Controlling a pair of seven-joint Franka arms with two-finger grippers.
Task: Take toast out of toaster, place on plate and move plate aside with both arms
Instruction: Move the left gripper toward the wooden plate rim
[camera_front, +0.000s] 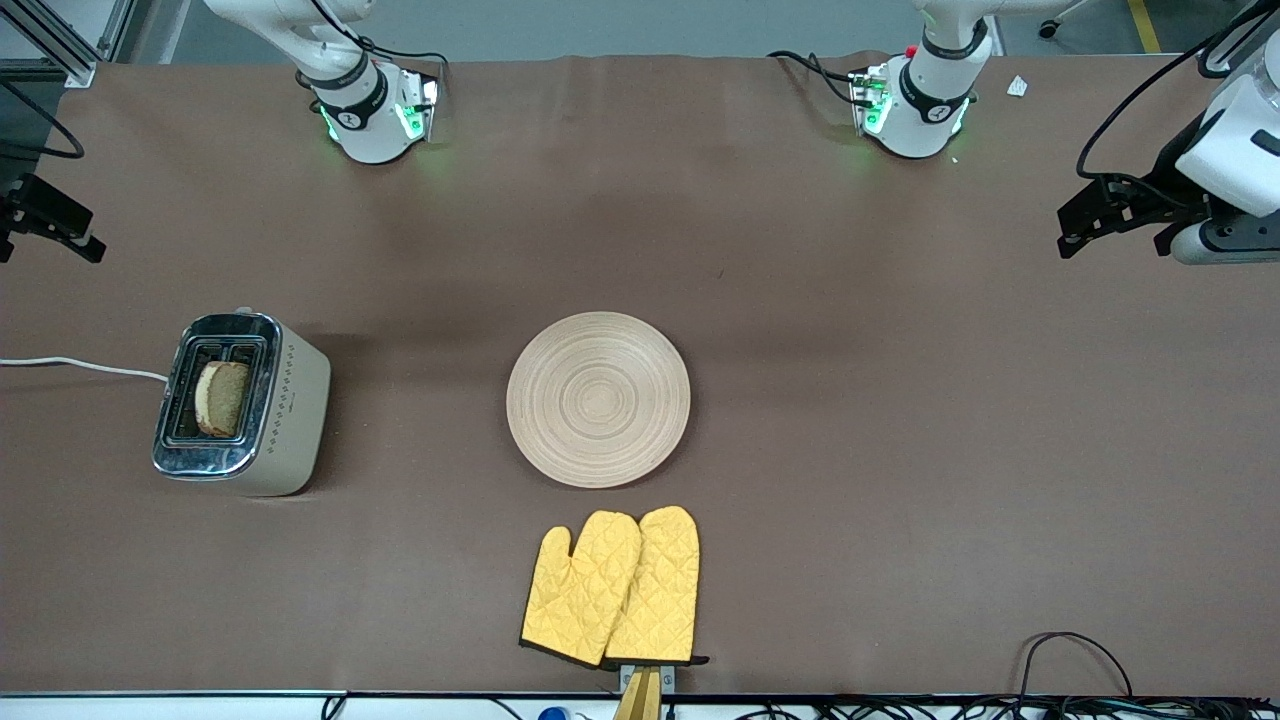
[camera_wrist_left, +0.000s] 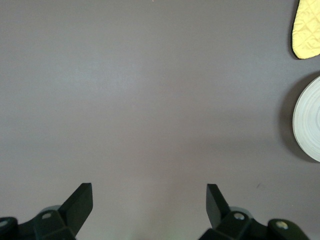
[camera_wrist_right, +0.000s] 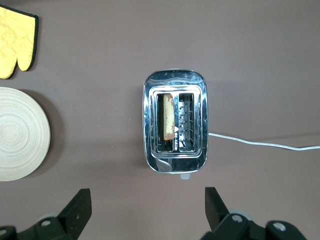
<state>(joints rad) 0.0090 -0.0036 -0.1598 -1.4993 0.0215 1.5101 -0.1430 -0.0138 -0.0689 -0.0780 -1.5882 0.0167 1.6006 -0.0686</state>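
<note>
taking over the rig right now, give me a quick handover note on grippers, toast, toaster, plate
Left gripper: jaws open, empty, over bare table at the left arm's end.
Right gripper: jaws open, empty, up over the toaster.
Toast: standing in one slot of the toaster, at the right arm's end of the table.
Plate: mid-table, nothing on it, with the yellow oven mitts nearer the front camera.
Done: nothing yet.
Left: pull the toast, set it on the plate, move the plate aside with both arms.

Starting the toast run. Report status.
Both jaws open, empty: left gripper over bare table, right gripper above toaster. Toast in slot. Plate empty; oven mitts beside it.
</note>
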